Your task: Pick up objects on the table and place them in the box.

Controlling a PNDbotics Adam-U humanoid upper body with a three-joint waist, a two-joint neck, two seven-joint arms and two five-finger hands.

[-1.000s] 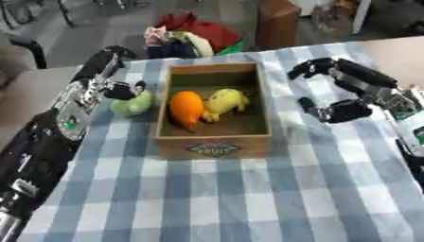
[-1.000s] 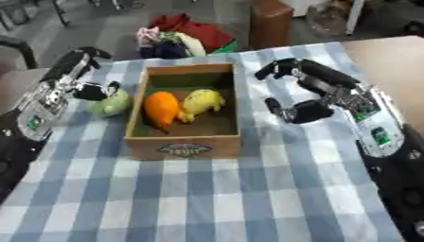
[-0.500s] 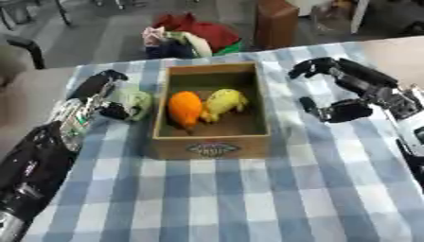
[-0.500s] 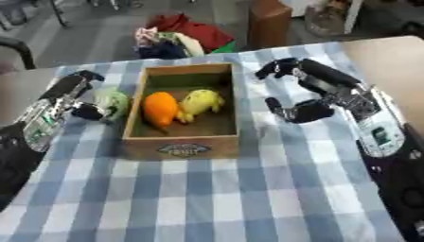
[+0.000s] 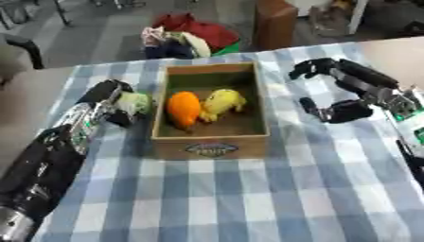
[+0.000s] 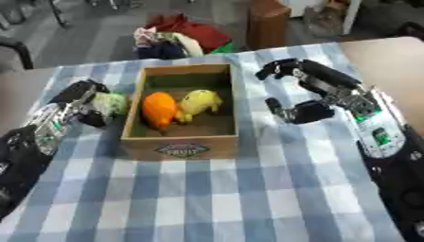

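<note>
Your black, silver-jointed left hand (image 5: 106,101) lies at nine o'clock on the blue-and-white checked tablecloth (image 5: 248,189), its fingers curled round a pale green, rounded, cabbage-like object (image 5: 135,103). The leafy-looking ball sits just outside the left wall of the box, touching or nearly touching it; you cannot tell which from here. Your left forearm runs down toward seven o'clock across the soft, flat cloth.

At the centre stands the open rectangular wooden box (image 5: 212,139), plain brown boards with an oval label on its near wall. Inside it, a smooth, orange, egg-shaped fruit (image 5: 183,108) rests against the left side. Just beside it, toward three o'clock within the box, lies a yellow, lumpy, matte-looking item (image 5: 220,102), the two touching or almost so. The rest of the box floor shows bare brown.

At three o'clock your right hand (image 6: 319,94) hangs beside the right wall of the box and apart from it. Its black fingers (image 6: 278,68) arch toward the box and its thumb is bent below them. There is a wide gap between them, and the hand grips nothing.

Beyond the table's far edge, at twelve o'clock, a heap of crumpled red, white and dark cloth (image 5: 186,40) sits on the grey floor. Next to it is a brown cardboard carton (image 5: 275,23).
</note>
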